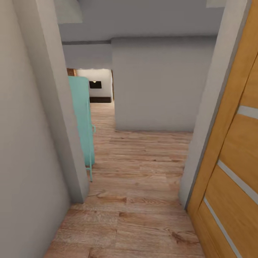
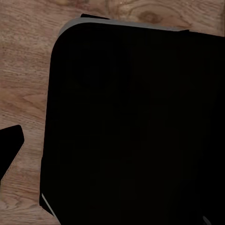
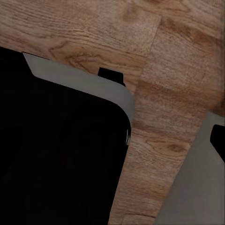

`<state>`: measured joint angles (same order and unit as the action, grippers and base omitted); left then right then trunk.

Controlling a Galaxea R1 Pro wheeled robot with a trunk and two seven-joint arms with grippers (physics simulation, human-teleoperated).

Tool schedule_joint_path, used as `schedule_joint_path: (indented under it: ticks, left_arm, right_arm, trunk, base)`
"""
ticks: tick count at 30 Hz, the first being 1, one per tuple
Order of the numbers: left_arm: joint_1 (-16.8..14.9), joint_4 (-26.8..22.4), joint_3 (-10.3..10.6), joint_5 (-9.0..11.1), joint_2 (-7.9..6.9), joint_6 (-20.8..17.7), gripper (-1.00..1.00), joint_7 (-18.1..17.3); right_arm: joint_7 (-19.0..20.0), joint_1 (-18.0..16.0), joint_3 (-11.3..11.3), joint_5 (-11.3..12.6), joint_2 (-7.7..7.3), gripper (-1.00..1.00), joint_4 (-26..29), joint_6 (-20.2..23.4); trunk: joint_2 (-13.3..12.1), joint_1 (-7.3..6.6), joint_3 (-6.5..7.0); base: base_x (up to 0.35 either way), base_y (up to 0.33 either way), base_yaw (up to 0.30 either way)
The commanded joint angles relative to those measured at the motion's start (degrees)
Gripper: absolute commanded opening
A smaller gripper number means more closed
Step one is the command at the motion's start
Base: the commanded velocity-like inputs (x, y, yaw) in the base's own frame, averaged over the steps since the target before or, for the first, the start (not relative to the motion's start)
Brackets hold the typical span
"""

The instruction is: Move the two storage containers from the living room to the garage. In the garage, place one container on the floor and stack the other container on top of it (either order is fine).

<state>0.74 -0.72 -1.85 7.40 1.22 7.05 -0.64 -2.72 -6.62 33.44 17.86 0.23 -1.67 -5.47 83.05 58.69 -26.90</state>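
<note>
The two storage containers are out of view. I am in a doorway looking down a hallway with a light wood-plank floor [image 1: 136,172]. At its far end a lit room [image 1: 95,85] opens, with a strip of brick [image 1: 71,72] beside the opening. In the left wrist view a black rounded part of my own body [image 2: 136,126] hangs over the planks. The right wrist view has the same dark body [image 3: 61,150] with a grey rim, above the wood floor [image 3: 159,56].
A light-wood door [image 1: 233,161] stands open close on the right. A white wall edge [image 1: 53,107] frames the left side. Beyond it a teal standing board juts into the passage. A grey wall block [image 1: 161,86] stands ahead on the right.
</note>
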Motion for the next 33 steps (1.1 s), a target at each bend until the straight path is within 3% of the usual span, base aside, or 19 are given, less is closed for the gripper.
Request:
schedule_joint_path:
  ticks: [1, 33]
  left_arm:
    - [0.03, -0.07, -0.13, 0.42, 0.01, 0.09, 1.0, -0.07]
    - [0.02, -0.07, -0.17, 0.42, 0.01, -0.1, 1.0, -0.07]
  right_arm:
    - [-0.01, -0.06, 0.48, 0.5, 0.04, 1.0, -0.18, -0.33]
    - [-0.01, -0.06, 0.49, 0.44, -0.03, 1.0, -0.18, -0.33]
  trunk:
    - [0.02, 0.03, -0.05]
    - [0.02, 0.03, -0.05]
  base:
    - [0.32, 0.0, 0.001]
    - [0.322, 0.0, 0.0]
